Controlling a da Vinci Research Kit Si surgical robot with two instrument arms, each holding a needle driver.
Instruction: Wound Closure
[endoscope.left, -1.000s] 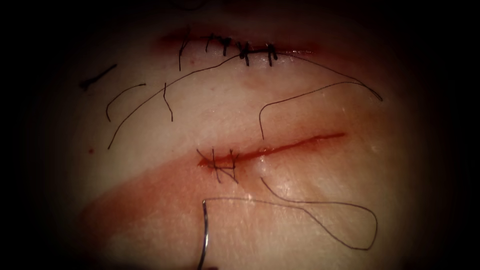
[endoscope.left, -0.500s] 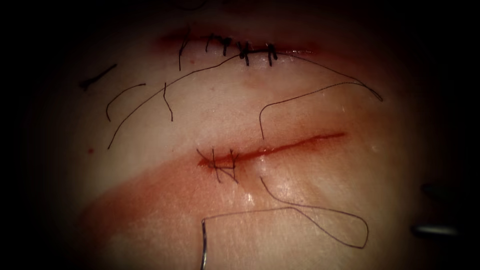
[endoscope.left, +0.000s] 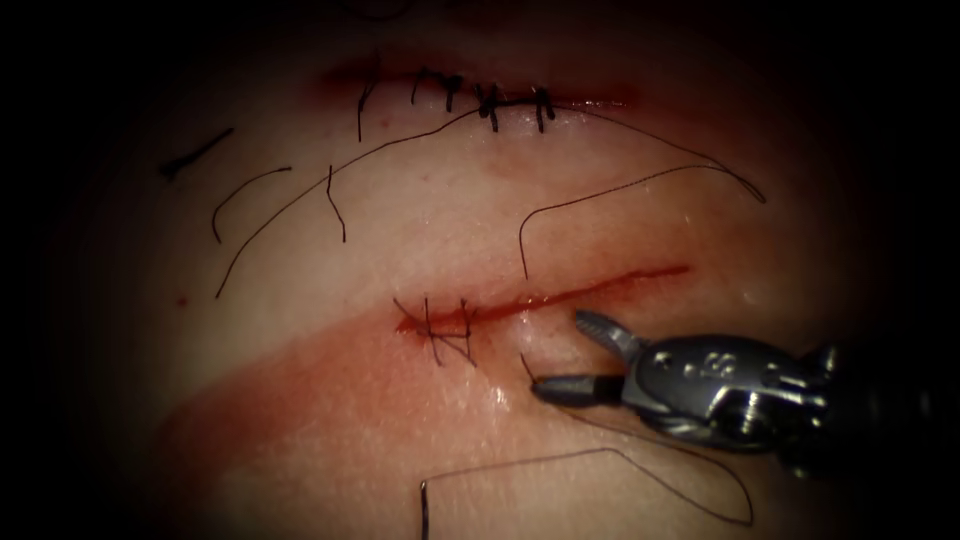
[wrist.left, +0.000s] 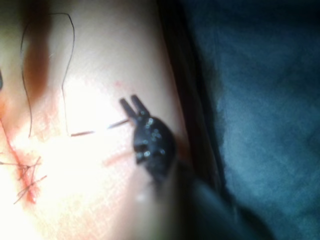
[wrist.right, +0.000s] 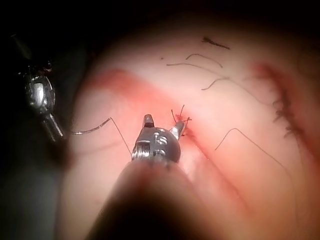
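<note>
**Pork tissue, second cut part closed: snag risk at thread**

Tissue (endoscope.left: 300, 400) lies flat. The lower cut (endoscope.left: 600, 288) has two stitches (endoscope.left: 445, 330) at its left end, and the rest gapes.

Right tool (endoscope.left: 558, 353) sits just below the open stretch. Its jaws are spread and hold nothing, and the lower jaw is next to where the thread (endoscope.left: 600, 452) leaves the tissue.

Left tool (wrist.left: 134, 106), as far as I can tell, is clamped on the needle (endoscope.left: 423, 505) away from its thread end. The needle is out of the tissue, well below the cut.

Risks, my judgement:
- Spread jaws could hook the loose loop under the right tool.
- Tension from the left tool could then drag the thread against the cut's edge and tear it.
- A jaw tip could gouge the tissue.

Containers: none. The cut itself holds a little red fluid (endoscope.left: 425, 323).
</note>
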